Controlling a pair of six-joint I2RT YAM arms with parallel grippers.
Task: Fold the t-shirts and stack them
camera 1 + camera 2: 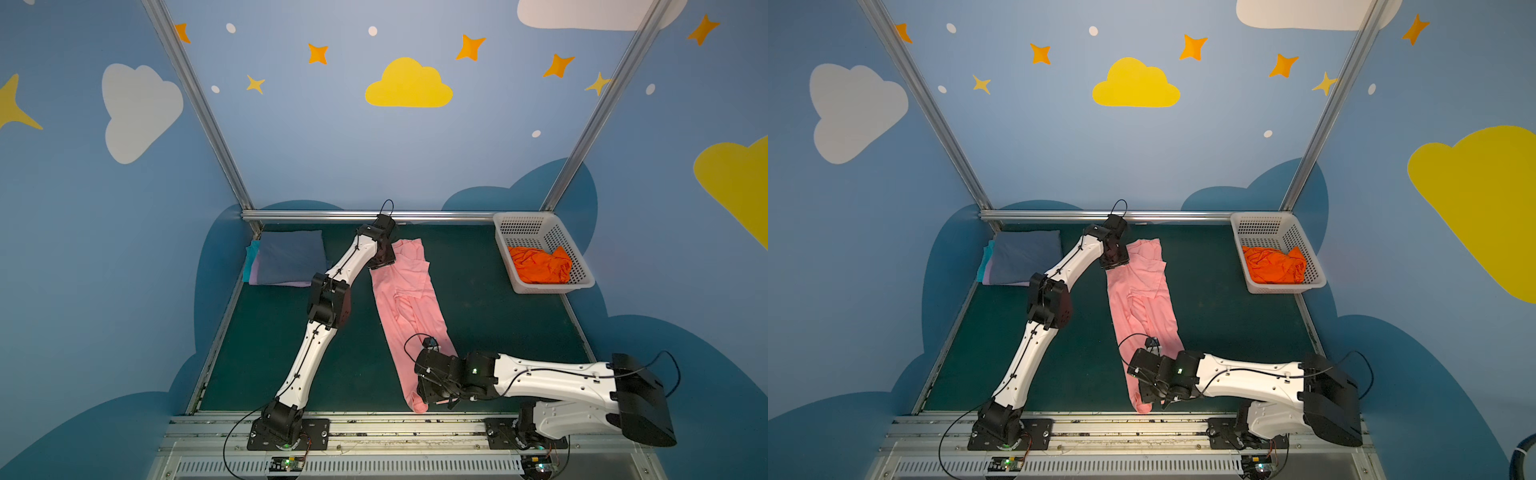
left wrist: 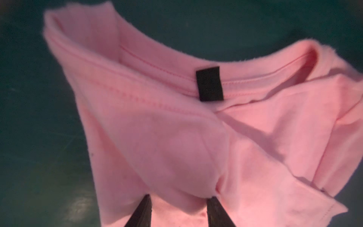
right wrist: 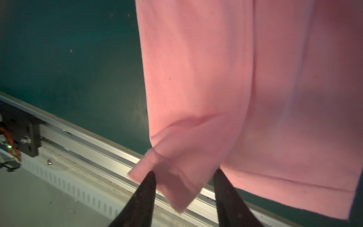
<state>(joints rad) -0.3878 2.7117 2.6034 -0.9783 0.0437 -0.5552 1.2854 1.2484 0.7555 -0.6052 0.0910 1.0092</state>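
Observation:
A light pink t-shirt (image 1: 409, 307) (image 1: 1142, 303) lies as a long narrow strip on the green mat, collar far, hem near. My left gripper (image 1: 381, 262) (image 2: 178, 198) is at the collar end, open, with a soft fold of pink cloth bulging between its tips. The dark neck label (image 2: 209, 84) shows just beyond. My right gripper (image 1: 440, 401) (image 3: 184, 175) hangs open at the hem end, and a loose hem corner droops between its fingers over the front rail. A bright orange t-shirt (image 1: 540, 266) lies crumpled in the basket. Folded t-shirts (image 1: 289, 257) are stacked far left, slate-blue on top.
The white perforated basket (image 1: 536, 226) (image 1: 1262, 216) stands at the far right corner. An aluminium rail (image 3: 88, 141) runs along the mat's near edge, right under the pink hem. Blue walls and metal posts close in the back and sides.

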